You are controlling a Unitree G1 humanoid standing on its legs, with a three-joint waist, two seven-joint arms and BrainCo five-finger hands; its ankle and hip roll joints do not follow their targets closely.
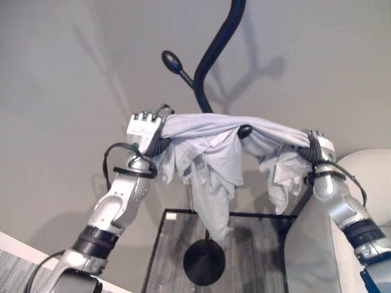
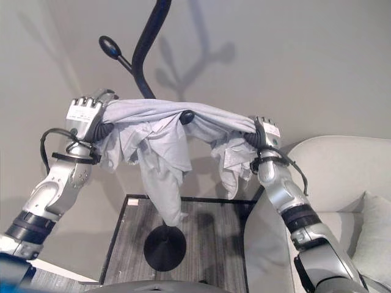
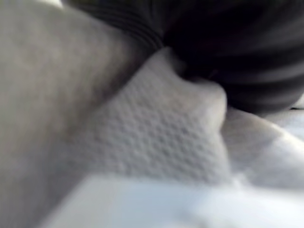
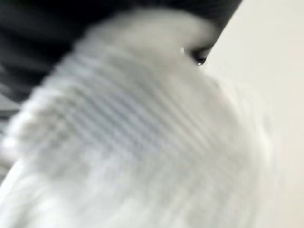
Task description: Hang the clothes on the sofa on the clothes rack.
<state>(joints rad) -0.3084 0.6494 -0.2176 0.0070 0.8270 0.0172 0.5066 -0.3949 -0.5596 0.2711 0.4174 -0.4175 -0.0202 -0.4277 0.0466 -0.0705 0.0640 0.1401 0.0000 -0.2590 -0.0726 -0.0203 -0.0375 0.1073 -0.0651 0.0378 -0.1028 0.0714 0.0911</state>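
A pale grey shirt (image 1: pixel 214 152) stretches between the raised left hand (image 1: pixel 145 129) and right hand (image 1: pixel 319 146), each gripping one end. Midway between them, the cloth drapes over a knob of the dark coat rack (image 1: pixel 211 55), loose folds hanging below both hands.

Pale garment (image 1: pixel 208 152) hides both hands' fingers; rack (image 1: pixel 214 49) top cut off.

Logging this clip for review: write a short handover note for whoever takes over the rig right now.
Left hand: raised, gripping one end of the pale grey crumpled cloth garment.
Right hand: raised, gripping the other end.
Garment is stretched between both hands in front of the black curved metal clothes rack; its middle is draped over a rounded rack peg, folds hanging down.
Done: garment lifted to the rack, off the pale sofa.
Left: release both hands, check it stays.
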